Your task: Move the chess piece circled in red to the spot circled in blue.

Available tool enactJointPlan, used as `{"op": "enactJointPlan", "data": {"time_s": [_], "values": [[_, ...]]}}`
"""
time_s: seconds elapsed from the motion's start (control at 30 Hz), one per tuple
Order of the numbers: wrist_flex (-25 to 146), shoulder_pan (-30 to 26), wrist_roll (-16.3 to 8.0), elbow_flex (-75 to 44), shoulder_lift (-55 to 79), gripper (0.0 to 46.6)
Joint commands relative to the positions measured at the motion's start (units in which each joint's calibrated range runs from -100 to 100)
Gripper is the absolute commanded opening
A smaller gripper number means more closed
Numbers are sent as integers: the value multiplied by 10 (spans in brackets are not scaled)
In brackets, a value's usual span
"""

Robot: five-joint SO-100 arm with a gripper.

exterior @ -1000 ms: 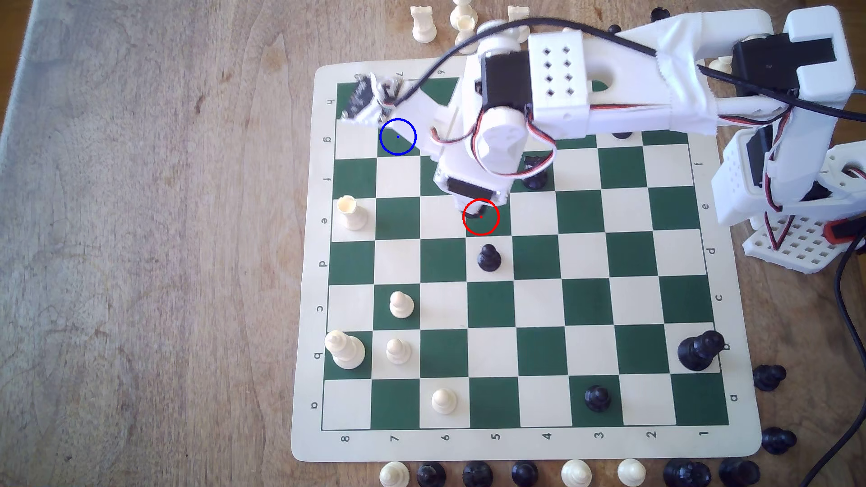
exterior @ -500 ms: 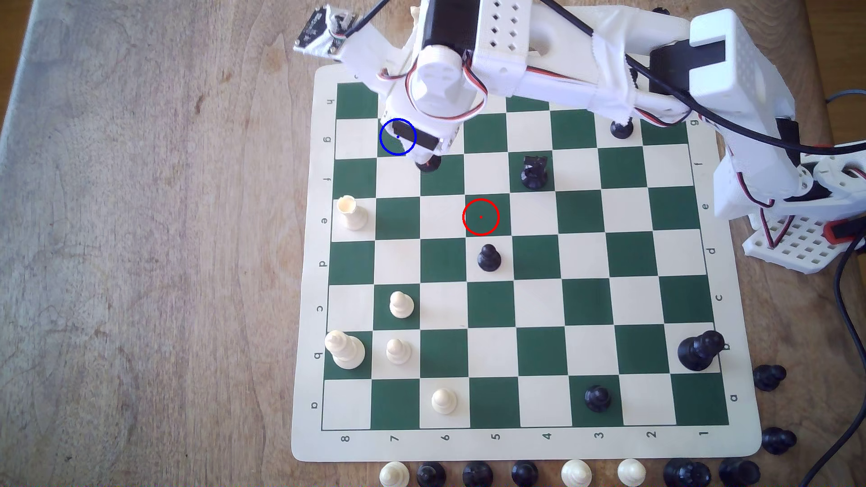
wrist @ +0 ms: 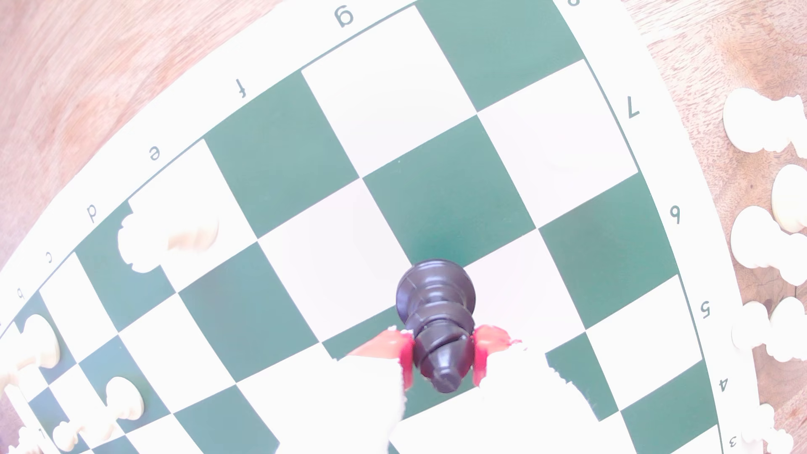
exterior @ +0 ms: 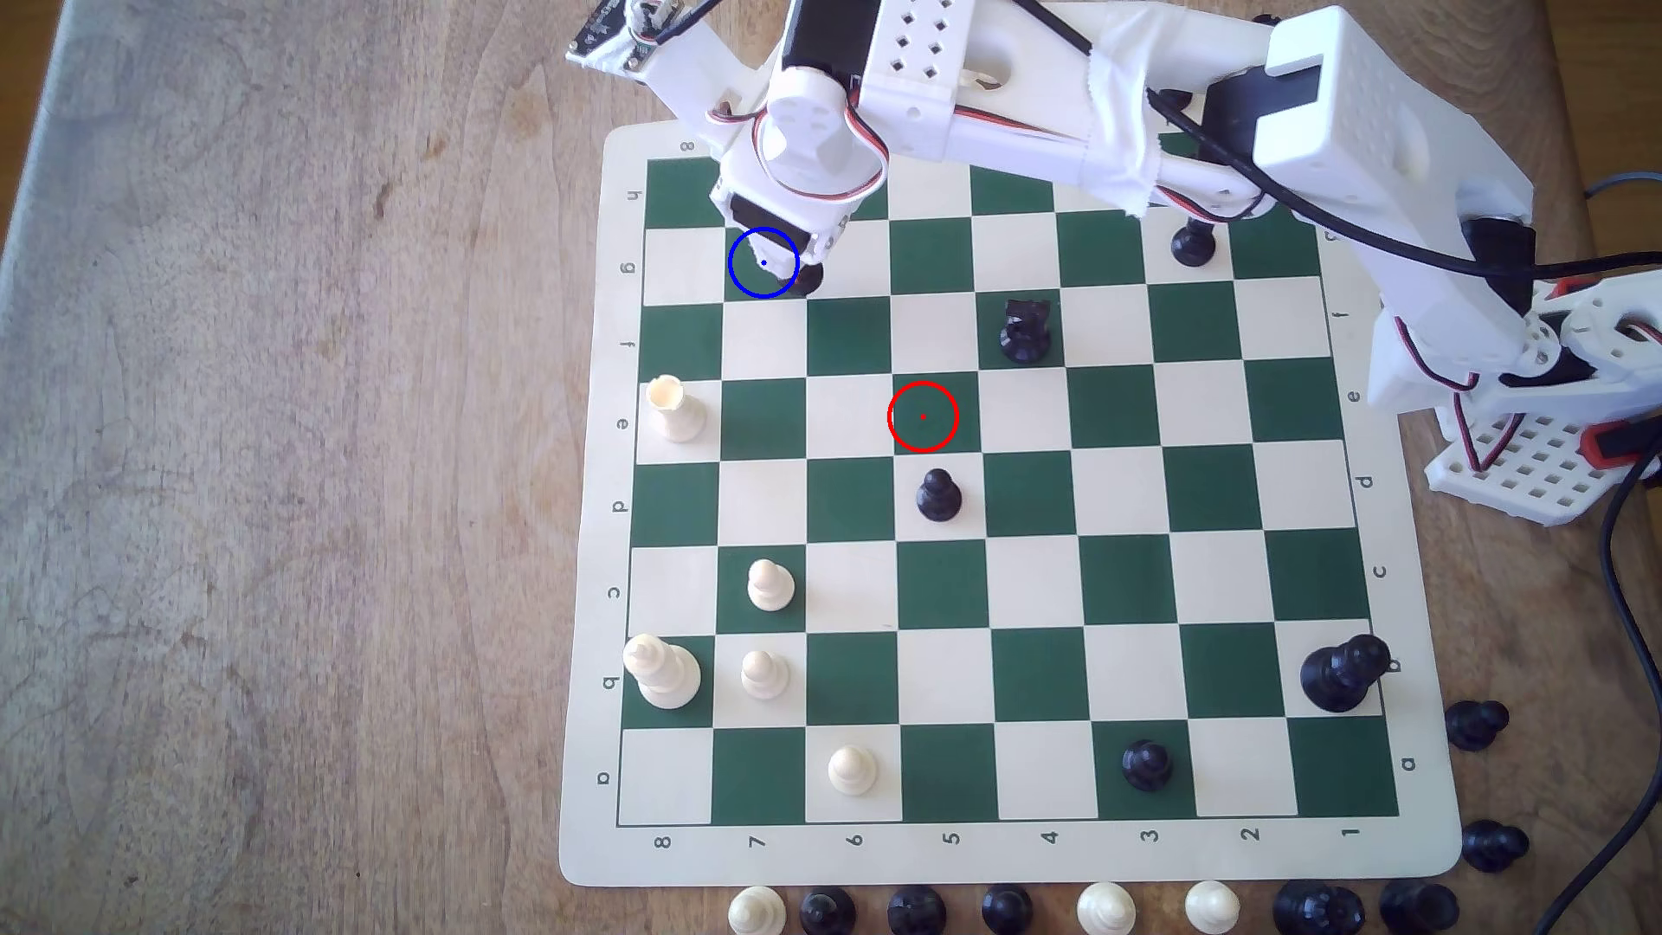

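- On the exterior view's left, the bare wooden table (exterior: 270, 449) runs up to the chessboard (exterior: 589, 539).
- Along the board's left columns stand cream pieces: a rook (exterior: 673, 409), a tall cream piece (exterior: 661, 670) near the lower corner, and pawns beside it (exterior: 769, 584).
- The spot (exterior: 751, 283), a dark green square under a blue ring, lies in the upper left of the board; the arm's wrist covers much of it.
- The gripper (wrist: 443, 362) hangs over that square, clenched on the chess piece (wrist: 436, 314). In the wrist view its red-padded fingers (wrist: 404, 353) press either side of the bishop's upper body, just below the knobbed tip.
- The chess piece hangs from the pincer with its round base pointing down toward the board; whether the base touches the board cannot be told. In the exterior view only a dark sliver of it (exterior: 807, 280) shows, at the right edge of the blue ring, under the gripper.
- Further right, the red-ringed green square (exterior: 923, 416) stands bare near mid-board, with a black pawn (exterior: 938, 494) just below it.
- A black knight (exterior: 1025, 328) stands up and right of the red ring.
- On the exterior view's right, the white arm (exterior: 1304, 135) reaches back to its base.
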Motion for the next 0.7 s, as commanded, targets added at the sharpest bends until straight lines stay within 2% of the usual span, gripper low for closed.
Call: {"op": "enactJointPlan", "data": {"time_s": [0.0,0.67], "values": [[-19,4,2,-60,-18,3],[-61,15,5,-55,8,3]]}}
